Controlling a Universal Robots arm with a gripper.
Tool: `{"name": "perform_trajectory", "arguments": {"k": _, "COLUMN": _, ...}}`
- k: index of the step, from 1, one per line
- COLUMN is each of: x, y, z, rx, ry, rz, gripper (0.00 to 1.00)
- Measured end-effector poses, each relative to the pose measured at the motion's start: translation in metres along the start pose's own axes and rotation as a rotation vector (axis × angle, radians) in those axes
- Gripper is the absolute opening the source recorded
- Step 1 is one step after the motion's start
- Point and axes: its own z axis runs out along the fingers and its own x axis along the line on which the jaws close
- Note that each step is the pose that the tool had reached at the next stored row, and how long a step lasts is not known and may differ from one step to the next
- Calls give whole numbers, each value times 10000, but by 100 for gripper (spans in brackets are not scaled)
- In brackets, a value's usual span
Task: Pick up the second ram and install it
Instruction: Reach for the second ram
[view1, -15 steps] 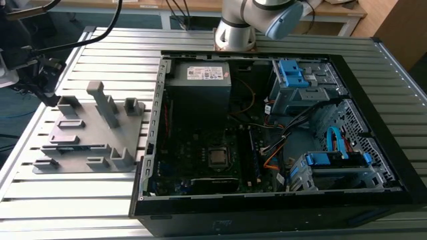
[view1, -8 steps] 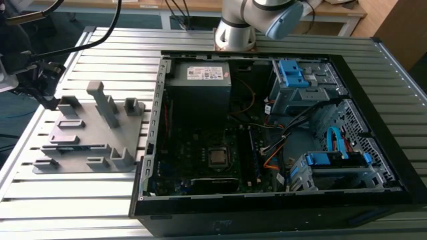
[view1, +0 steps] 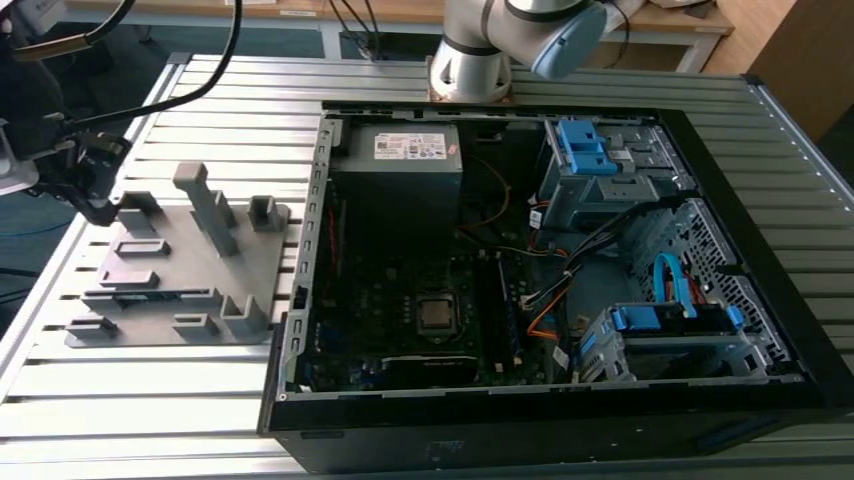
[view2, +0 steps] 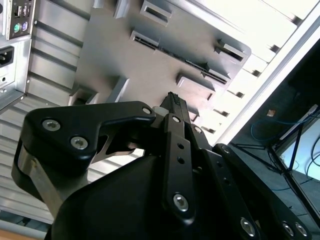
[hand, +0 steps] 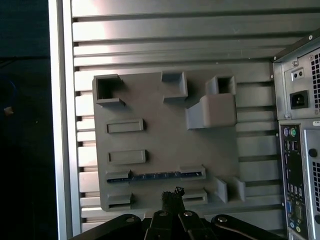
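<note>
Grey plastic makes up the one holder tray (view1: 187, 290), which lies flat on the slatted metal table (view1: 134, 400) in the left half of the exterior view. One dark stick, the second ram (hand: 155, 176), lies lengthways in the tray's long slot and also shows as a thin dark line in the exterior view (view1: 144, 294). One gripper (hand: 172, 196) hangs over the tray's edge, just beside that slot and apart from the stick. Its fingertips (view2: 175, 101) are pressed together with nothing between them. In the exterior view the gripper (view1: 94, 200) sits at the far left of the frame, above the tray's upper left corner. One open computer case (view1: 747, 230) fills the centre and right of the frame, its left wall just beside the tray's right edge. Inside it are one processor socket (view1: 434, 315), one grey power supply (view1: 400, 180) and two blue drive brackets, one upper right (view1: 587, 148) and one lower right (view1: 667, 318). Bare slats run between the tray and the table's left rail. One white label (view1: 408, 146) lies on the power supply, its print too small to make out.
</note>
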Motion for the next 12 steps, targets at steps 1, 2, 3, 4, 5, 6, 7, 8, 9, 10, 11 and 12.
{"name": "perform_trajectory", "arguments": {"k": 1, "x": 2, "y": -3, "z": 7, "rx": 0, "ry": 0, "rz": 0, "gripper": 10}}
{"name": "perform_trajectory", "arguments": {"k": 2, "x": 4, "y": -5, "z": 14, "rx": 1, "ry": 1, "rz": 1, "gripper": 10}}
{"name": "perform_trajectory", "arguments": {"k": 3, "x": 5, "y": -8, "z": 21, "rx": 1, "ry": 0, "rz": 0, "gripper": 10}}
{"name": "perform_trajectory", "arguments": {"k": 4, "x": 7, "y": -10, "z": 28, "rx": 0, "ry": 0, "rz": 0, "gripper": 10}}
{"name": "perform_trajectory", "arguments": {"k": 5, "x": 8, "y": -13, "z": 34, "rx": 1, "ry": 0, "rz": 0, "gripper": 10}}
{"name": "perform_trajectory", "arguments": {"k": 6, "x": 10, "y": -16, "z": 41, "rx": 0, "ry": 0, "rz": 0, "gripper": 10}}
{"name": "perform_trajectory", "arguments": {"k": 7, "x": 12, "y": -19, "z": 49, "rx": 0, "ry": -1, "rz": 0, "gripper": 10}}
{"name": "perform_trajectory", "arguments": {"k": 8, "x": 13, "y": -22, "z": 56, "rx": 0, "ry": 0, "rz": 0, "gripper": 10}}
{"name": "perform_trajectory", "arguments": {"k": 9, "x": 15, "y": -25, "z": 62, "rx": 0, "ry": 0, "rz": 0, "gripper": 10}}
{"name": "perform_trajectory", "arguments": {"k": 10, "x": 16, "y": -29, "z": 69, "rx": 0, "ry": 0, "rz": 0, "gripper": 10}}
{"name": "perform_trajectory", "arguments": {"k": 11, "x": 17, "y": -32, "z": 75, "rx": 0, "ry": 0, "rz": 0, "gripper": 10}}
{"name": "perform_trajectory", "arguments": {"k": 12, "x": 18, "y": -35, "z": 81, "rx": 1, "ry": 0, "rz": 0, "gripper": 10}}
